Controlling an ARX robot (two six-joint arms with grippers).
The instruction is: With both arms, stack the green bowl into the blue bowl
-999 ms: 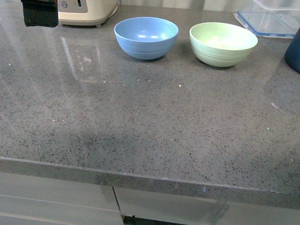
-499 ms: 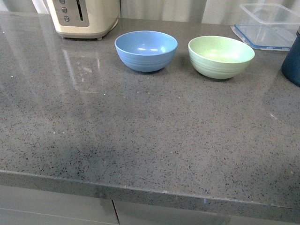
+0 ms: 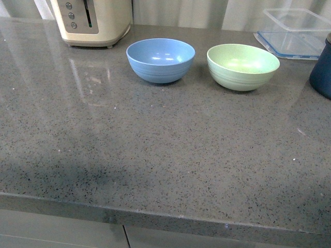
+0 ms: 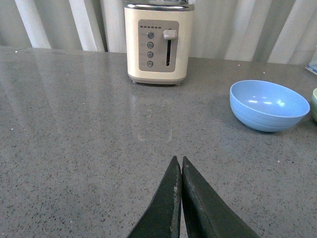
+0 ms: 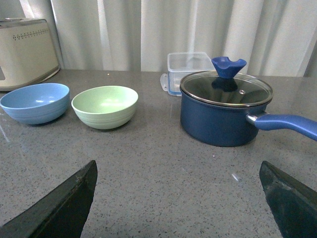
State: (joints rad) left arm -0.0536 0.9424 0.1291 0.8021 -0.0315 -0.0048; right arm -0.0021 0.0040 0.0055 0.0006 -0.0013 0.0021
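Observation:
The blue bowl point(image 3: 161, 60) and the green bowl point(image 3: 243, 66) stand side by side, upright and empty, at the back of the grey counter, blue on the left. Neither arm shows in the front view. In the left wrist view my left gripper point(image 4: 179, 158) is shut and empty, low over the counter, well short of the blue bowl point(image 4: 269, 104). In the right wrist view my right gripper point(image 5: 178, 166) is open wide and empty over bare counter; the green bowl point(image 5: 104, 106) and blue bowl point(image 5: 35, 102) lie well ahead of it to one side.
A cream toaster point(image 3: 91, 21) stands at the back left. A clear plastic container point(image 3: 295, 31) and a dark navy lidded saucepan point(image 5: 223, 109), handle pointing away from the bowls, stand to the right of the green bowl. The counter's front edge point(image 3: 165, 219) runs below.
The front view has tilted up: both bowls sit lower in the picture and more of the toaster shows. A dark object at the top left a second ago is out of view.

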